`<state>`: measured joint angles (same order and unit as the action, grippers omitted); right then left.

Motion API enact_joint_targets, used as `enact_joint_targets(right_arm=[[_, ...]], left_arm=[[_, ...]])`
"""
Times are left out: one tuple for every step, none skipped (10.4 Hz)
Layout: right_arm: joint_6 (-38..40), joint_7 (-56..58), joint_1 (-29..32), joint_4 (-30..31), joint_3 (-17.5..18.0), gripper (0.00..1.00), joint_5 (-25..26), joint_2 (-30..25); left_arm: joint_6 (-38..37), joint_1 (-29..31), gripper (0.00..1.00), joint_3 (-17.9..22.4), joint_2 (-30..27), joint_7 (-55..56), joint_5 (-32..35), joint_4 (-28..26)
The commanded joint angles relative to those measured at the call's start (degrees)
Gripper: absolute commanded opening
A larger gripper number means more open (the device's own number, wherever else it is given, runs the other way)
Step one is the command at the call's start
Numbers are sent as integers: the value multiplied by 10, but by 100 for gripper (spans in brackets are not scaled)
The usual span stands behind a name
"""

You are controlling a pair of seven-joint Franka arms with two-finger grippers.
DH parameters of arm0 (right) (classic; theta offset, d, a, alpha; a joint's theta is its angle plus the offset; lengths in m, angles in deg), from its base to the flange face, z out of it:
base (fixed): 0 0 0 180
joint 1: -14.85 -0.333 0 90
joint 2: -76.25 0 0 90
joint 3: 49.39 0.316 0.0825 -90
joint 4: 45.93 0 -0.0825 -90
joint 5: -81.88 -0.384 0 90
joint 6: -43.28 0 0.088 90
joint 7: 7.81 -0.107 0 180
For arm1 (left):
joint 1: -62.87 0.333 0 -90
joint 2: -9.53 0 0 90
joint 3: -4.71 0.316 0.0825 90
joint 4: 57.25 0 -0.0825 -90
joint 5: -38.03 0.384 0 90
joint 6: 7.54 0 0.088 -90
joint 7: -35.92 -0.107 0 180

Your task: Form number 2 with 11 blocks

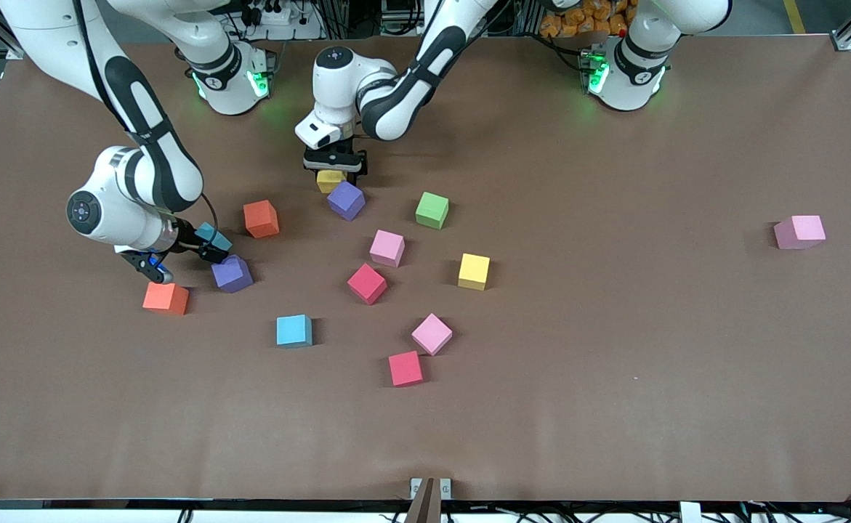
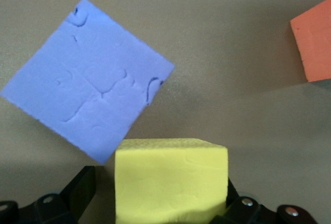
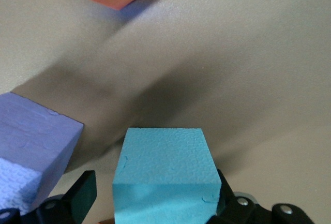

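Matte foam cubes: left pincer [image 1: 332,168] released around a yellow one [image 2: 170,180], right pincer [image 1: 178,254] open around a teal one [image 3: 164,175].

Brown matte table [image 1: 614,407] fills view; cables, metal frame rails at edges; even lighting.

Scattered on the brown table [image 1: 614,407]: fourteen foam blocks [image 1: 367,283], namely three pink, two each of purple, orange, red, yellow and blue, one green. Above them, two white robot arms [image 1: 396,94].
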<state>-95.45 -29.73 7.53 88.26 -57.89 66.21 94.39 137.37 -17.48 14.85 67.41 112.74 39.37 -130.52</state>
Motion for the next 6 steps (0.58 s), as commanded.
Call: enact_joint_targets(right_arm=[[2,3,6,15,0,1,-9,-17],[2,4,13,15,1,0,-9,-18],[2,4,13,15,1,0,-9,-18],[3,5,13,15,1,0,-9,-19],[8,5,11,15,1,0,-9,-25],[21,5,7,12,1,0,-9,-34]], left_arm=[[-3,-1,100,3,-10,3,8,3],[-4,-2,100,3,-14,4,6,3],[-4,-2,100,3,-19,3,7,3],[-4,-2,100,3,-24,3,9,3],[-5,-2,100,2,-25,3,9,3],[-5,-2,100,2,-26,3,9,3]])
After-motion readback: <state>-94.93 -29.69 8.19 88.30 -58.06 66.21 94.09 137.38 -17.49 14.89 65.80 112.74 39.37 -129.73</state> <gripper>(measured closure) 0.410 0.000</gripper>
